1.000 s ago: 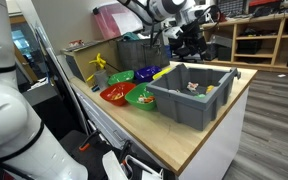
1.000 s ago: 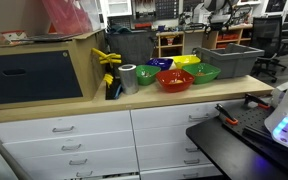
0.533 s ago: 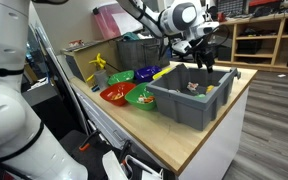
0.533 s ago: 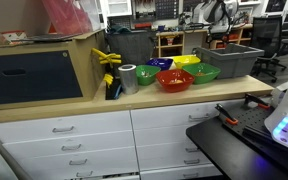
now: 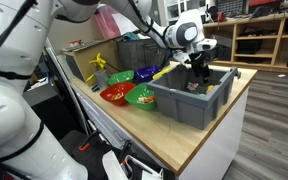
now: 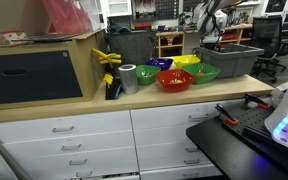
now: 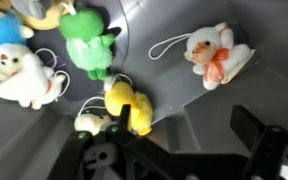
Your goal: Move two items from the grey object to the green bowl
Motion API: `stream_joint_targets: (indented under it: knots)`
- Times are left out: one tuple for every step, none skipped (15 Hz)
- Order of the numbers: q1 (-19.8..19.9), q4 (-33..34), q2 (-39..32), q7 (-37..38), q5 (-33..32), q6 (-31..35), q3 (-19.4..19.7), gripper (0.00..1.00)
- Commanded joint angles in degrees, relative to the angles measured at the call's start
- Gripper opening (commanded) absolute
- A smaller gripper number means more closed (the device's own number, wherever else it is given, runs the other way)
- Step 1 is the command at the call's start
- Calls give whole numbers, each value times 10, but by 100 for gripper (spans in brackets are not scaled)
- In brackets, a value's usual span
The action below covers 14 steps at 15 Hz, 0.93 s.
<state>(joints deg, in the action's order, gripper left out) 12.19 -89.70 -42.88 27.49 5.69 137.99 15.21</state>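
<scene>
The grey bin (image 5: pixel 189 103) stands on the wooden counter and also shows in an exterior view (image 6: pixel 230 62). In the wrist view several small plush toys lie on its floor: a white one with a reddish scarf (image 7: pixel 215 55), a yellow one (image 7: pixel 130 106), a green one (image 7: pixel 90 44) and a white one (image 7: pixel 24 76). My gripper (image 7: pixel 169 140) is open and empty, low inside the bin, with the yellow toy by one finger; it shows in both exterior views (image 5: pixel 198 68) (image 6: pixel 210 32). The green bowl (image 5: pixel 141 97) (image 6: pixel 203 72) sits right beside the bin.
A red bowl (image 5: pixel 114 94) (image 6: pixel 175 80), a yellow bowl (image 6: pixel 187 61), a blue bowl (image 6: pixel 162 64) and a metal cup (image 6: pixel 128 77) stand by the green bowl. A yellow-handled tool (image 6: pixel 110 70) leans beside a box. Shelves stand behind the counter.
My gripper has come down from above the bin's rim into the bin. The toys and bowls have not moved.
</scene>
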Motion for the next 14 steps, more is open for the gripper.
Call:
stream_joint_targets:
  knots:
    - [9,55,-25,5,34,-57,-20,100]
    - [10,61,-25,6,42,-70,-24,100]
    - [10,63,-24,10,50,-84,-27,100]
    - [11,65,-24,9,58,-94,-30,100]
    - [10,62,-19,8,66,-104,-34,100]
    - [11,60,-15,6,72,-109,-37,100]
    - [11,58,-12,4,75,-114,-37,100]
    - [12,54,-9,1,76,-116,-37,100]
    - [13,50,-5,-4,75,-117,-37,100]
    - [13,47,-1,-8,73,-118,-36,100]
    - [13,41,7,-15,69,-118,-35,100]
    - [13,38,11,-19,67,-118,-34,100]
    - [12,34,16,-23,65,-118,-33,100]
    - [12,30,23,-28,62,-117,-32,100]
